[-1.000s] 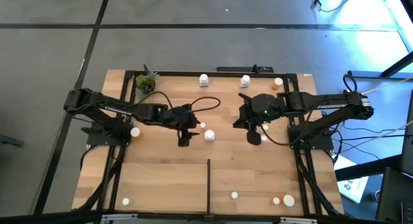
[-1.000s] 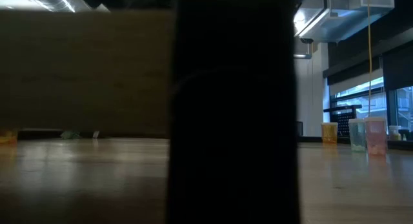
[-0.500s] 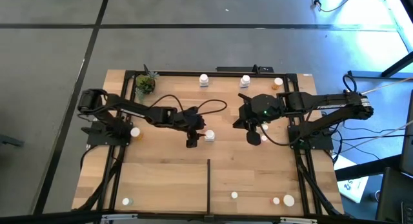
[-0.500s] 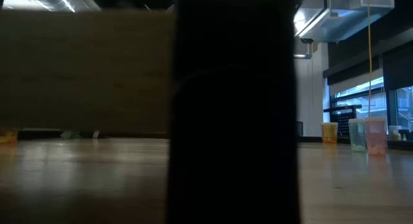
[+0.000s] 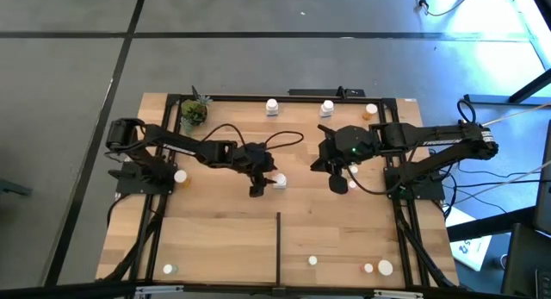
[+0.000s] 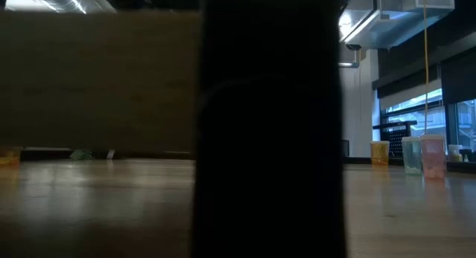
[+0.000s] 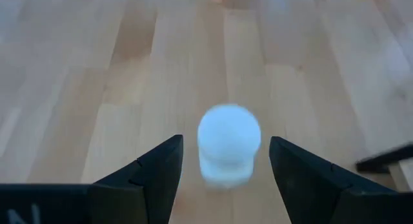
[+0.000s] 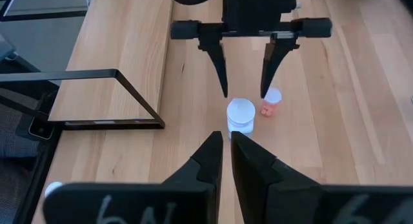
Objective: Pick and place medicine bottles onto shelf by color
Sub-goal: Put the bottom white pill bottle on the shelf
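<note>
Two dark arms of mine reach over the table top, a light-wood planked surface framed by black bars, with a thin black divider strip (image 5: 278,246) running up from its near edge. My left gripper (image 5: 257,189) sits near the middle of the planks with its jaws spread apart, and a white bottle (image 7: 228,144) stands upright between the fingers (image 7: 155,169), untouched on either side as far as I can see. My right gripper (image 8: 225,150) waits just to the right of centre, its fingers drawn nearly together and holding nothing. A small orange bottle (image 8: 271,102) stands just beside the white one. More medicine bottles (image 5: 326,107) line the far edge, and a few others sit along the near edge. A potted plant (image 5: 194,112) occupies the far left corner.
</note>
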You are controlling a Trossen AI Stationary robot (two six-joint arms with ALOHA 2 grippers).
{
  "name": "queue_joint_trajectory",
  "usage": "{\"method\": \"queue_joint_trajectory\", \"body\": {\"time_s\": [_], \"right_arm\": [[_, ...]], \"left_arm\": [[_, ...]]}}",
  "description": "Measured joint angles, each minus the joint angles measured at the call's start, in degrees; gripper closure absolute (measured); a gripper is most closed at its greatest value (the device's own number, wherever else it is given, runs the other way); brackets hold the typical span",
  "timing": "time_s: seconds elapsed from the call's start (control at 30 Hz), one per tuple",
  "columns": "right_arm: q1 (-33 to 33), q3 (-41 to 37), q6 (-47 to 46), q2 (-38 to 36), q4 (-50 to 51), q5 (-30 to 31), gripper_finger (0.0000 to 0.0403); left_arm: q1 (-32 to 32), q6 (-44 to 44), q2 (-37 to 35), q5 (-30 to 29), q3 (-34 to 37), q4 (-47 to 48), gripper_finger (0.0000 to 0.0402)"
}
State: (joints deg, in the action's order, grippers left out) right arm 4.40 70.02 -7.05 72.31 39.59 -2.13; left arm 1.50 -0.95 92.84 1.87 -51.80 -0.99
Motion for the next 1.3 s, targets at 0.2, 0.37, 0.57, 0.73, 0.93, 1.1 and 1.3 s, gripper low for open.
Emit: {"method": "queue_joint_trajectory", "body": {"time_s": [0.2, 0.37, 0.57, 0.73, 0.93, 1.1, 1.3], "right_arm": [[0.0, -0.02, 0.0, -0.02, 0.02, 0.02, 0.0367], [0.01, -0.02, 0.02, -0.02, 0.04, 0.02, 0.0367], [0.02, -0.02, 0.02, -0.02, 0.08, 0.02, 0.0367], [0.02, -0.02, 0.02, -0.02, 0.12, 0.02, 0.0367], [0.02, -0.03, 0.02, -0.02, 0.14, 0.04, 0.0367], [0.02, -0.04, 0.02, -0.02, 0.13, 0.04, 0.0367], [0.02, -0.04, 0.02, -0.02, 0.13, 0.02, 0.0367]], "left_arm": [[-0.15, 0.02, 1.77, -0.24, 0.03, -1.29, 0.0177], [-0.11, -0.02, 1.79, -1.07, 0.1, -1.73, 0.0177], [-0.15, -0.44, 2.29, -0.5, 0.1, -1.8, 0.0177], [-0.15, -0.48, 3.14, -0.46, 0.04, -2.04, 0.0177], [-0.15, -0.44, 3.96, -0.44, 0.01, -2.82, 0.0177], [-0.11, -0.44, 4.05, -0.45, 0.06, -2.8, 0.0177], [-0.54, -0.42, 4.04, -1.19, 0.06, -2.63, 0.0177]]}}
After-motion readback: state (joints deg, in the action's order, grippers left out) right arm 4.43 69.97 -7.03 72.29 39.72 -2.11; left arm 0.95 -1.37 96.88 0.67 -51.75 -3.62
